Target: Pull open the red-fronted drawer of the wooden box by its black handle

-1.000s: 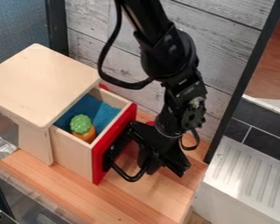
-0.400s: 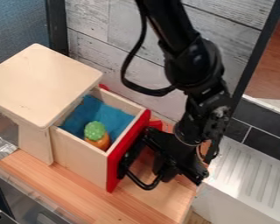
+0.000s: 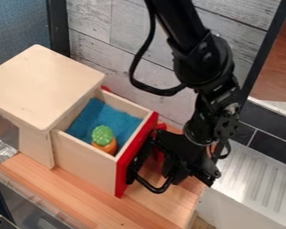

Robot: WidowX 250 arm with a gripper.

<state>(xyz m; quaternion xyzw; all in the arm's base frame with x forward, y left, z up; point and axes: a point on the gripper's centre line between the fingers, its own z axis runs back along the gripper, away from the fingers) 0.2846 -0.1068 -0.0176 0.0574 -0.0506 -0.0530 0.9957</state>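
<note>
The black gripper (image 3: 169, 156) is low at the right of the wooden box, up against the outer side of the drawer's red front (image 3: 126, 166). The drawer (image 3: 86, 160) stands pulled out of the box (image 3: 44, 85). Inside it, a blue cloth (image 3: 103, 118) lies over the bottom. An orange toy with a bumpy green top (image 3: 103, 135) rests near the drawer's front corner, by the near side wall. Whatever the gripper touches on the red front is hidden behind its black parts.
Under the box is a wooden counter (image 3: 56, 184), its edge close on the right. A grey plank wall (image 3: 124, 42) rises behind. A white ridged drainboard (image 3: 256, 179) lies to the right, and crumpled foil (image 3: 1, 152) at the left.
The gripper has moved right and slightly toward the camera. The drawer has slid further out of the box with it, carrying the cloth and the toy along.
</note>
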